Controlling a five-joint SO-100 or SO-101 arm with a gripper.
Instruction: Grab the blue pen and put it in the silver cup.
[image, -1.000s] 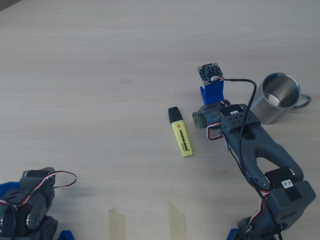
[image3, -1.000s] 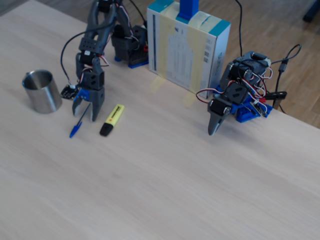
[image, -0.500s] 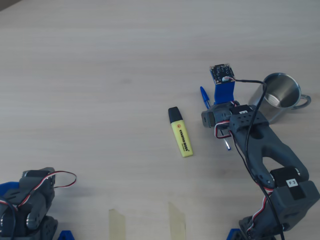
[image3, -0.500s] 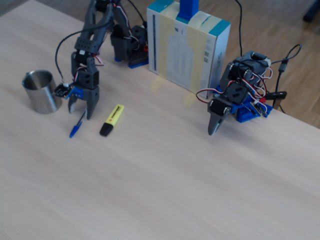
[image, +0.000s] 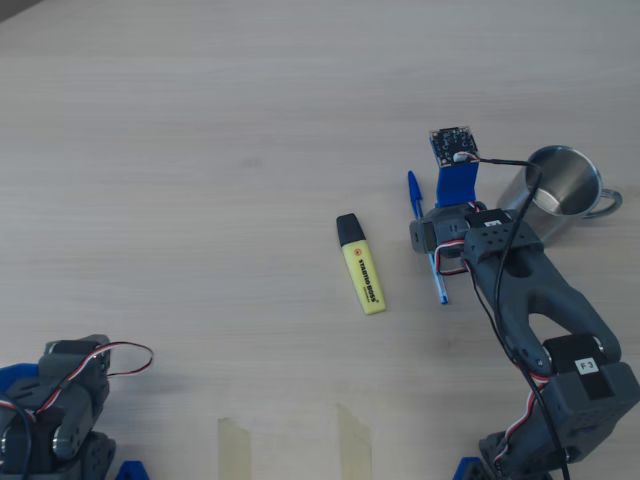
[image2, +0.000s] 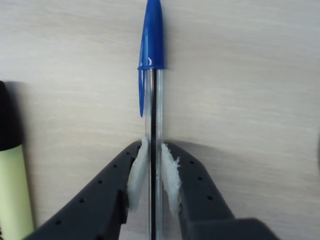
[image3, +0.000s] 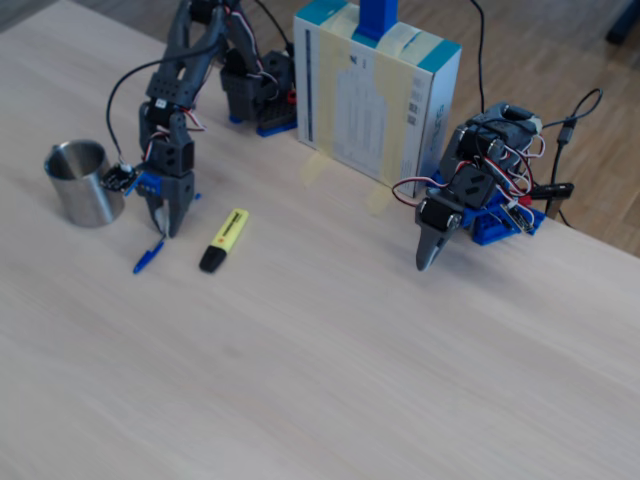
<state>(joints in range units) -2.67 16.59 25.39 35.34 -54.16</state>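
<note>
The blue pen lies on the wooden table, blue cap pointing away from the arm. In the wrist view the pen runs straight up the middle, and my gripper is shut on its clear barrel, with a padded fingertip pressed against each side. In the fixed view the gripper points down at the table, with the pen's cap end sticking out below it. The silver cup stands upright just right of the gripper in the overhead view, and left of it in the fixed view.
A yellow highlighter with a black cap lies just left of the pen and shows at the wrist view's left edge. A second arm rests folded at the right. A box stands behind.
</note>
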